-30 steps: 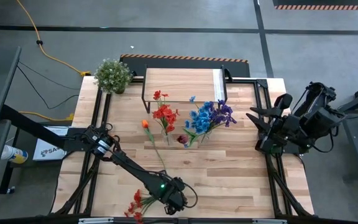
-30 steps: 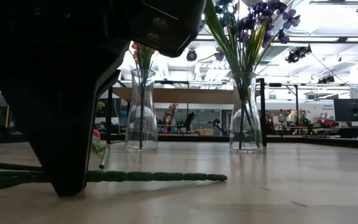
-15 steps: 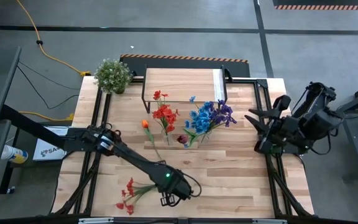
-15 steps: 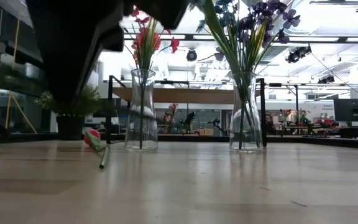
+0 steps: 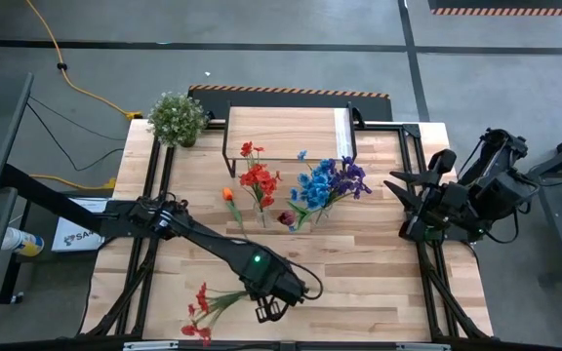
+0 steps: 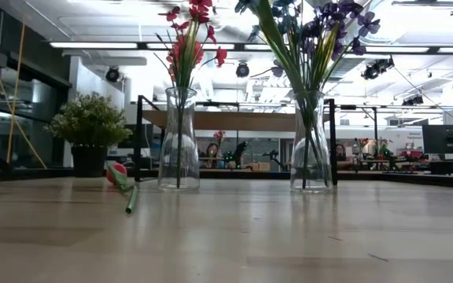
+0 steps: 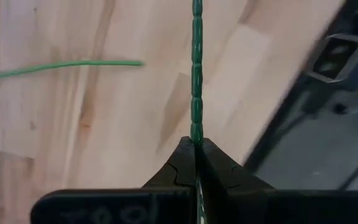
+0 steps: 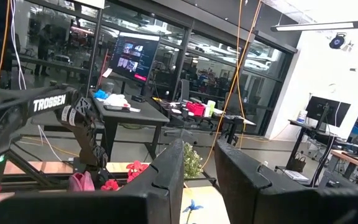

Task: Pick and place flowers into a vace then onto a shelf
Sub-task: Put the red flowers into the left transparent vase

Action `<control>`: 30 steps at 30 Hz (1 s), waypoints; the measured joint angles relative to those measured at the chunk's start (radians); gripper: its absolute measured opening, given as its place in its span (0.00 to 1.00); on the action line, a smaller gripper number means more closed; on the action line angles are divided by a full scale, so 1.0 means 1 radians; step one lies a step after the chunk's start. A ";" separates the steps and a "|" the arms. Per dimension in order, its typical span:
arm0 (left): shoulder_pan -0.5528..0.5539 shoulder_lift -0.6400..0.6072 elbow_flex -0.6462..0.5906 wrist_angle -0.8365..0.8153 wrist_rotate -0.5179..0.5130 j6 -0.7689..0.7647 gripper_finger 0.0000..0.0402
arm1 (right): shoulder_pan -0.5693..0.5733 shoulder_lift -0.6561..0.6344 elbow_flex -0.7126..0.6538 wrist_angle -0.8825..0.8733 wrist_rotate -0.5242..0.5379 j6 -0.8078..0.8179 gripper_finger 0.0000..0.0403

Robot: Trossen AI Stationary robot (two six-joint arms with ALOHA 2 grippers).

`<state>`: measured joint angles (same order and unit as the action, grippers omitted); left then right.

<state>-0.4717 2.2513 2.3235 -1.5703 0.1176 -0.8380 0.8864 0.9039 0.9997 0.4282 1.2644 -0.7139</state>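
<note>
My left gripper [image 5: 269,310] is near the table's near edge, shut on a loose stem of red flowers [image 5: 199,312] whose blooms point toward the table's left. My right gripper [image 5: 399,185] is open and empty at the table's right edge. A glass vase with red flowers [image 5: 260,183] and one with blue and purple flowers [image 5: 331,182] stand upright mid-table; both show in the low view [image 6: 178,140] [image 6: 311,141]. An orange flower [image 5: 228,194] lies flat on the table. The shelf [image 5: 286,135] stands on its legs at the far side. My left gripper pinches the flower's green stalk [image 7: 196,132] between its two fingertips, near where the stalk branches to the blooms. The stalk runs straight out ahead of the fingertips. In the high view the stem [image 5: 232,297] reaches toward the table's left, lifted clear of the table.
A bushy potted plant [image 5: 177,118] stands at the far left corner. A dark red bloom [image 5: 286,218] lies by the blue vase. A thin green stalk [image 7: 61,63] lies on the wood below my left gripper. Bare planks stretch along the near right.
My left gripper has gone up from the tabletop at the near edge, out of the low view, and a little toward the far side. The red flower stem, which lay on the table, is now lifted clear, its blooms shifted toward the left.
</note>
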 joint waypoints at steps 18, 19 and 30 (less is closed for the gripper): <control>0.000 -0.009 0.033 0.316 0.298 -0.252 0.09 | 0.000 0.000 0.000 0.001 0.000 0.000 0.21; 0.000 -0.009 0.033 0.354 0.299 -0.274 0.09 | 0.000 0.000 0.000 0.001 0.000 0.000 0.21; -0.001 -0.010 0.033 0.664 0.306 -0.532 0.09 | 0.000 0.000 0.000 0.001 0.000 -0.009 0.21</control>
<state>-0.4725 2.2418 2.3562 -0.9066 0.4237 -1.3698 0.8865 0.9039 0.9997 0.4290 1.2644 -0.7229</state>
